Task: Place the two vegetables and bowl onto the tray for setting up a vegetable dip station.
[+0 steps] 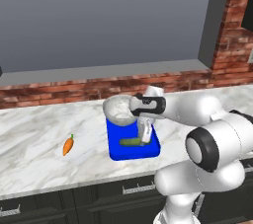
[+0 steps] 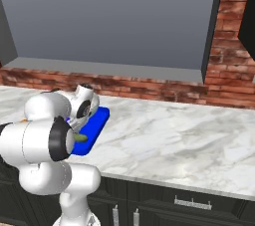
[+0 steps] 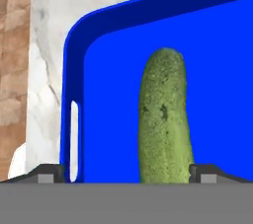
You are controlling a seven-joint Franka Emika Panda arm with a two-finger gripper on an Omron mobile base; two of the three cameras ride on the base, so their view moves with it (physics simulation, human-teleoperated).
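Cucumber [image 3: 164, 119] lies on your tray [image 3: 71, 70], gripper [image 3: 126, 172] spread wide above it.
Arm hides part of your bowl [image 1: 117, 109]; carrot [image 1: 68, 144] sits apart.

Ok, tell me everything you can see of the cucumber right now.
The cucumber is slim, dark green, with bumpy, speckled skin and a rounded tip. It lies flat on the blue tray, in the near part, in front of the bowl and apart from it. The open claw hangs just above, its tips straddling one end without gripping it.
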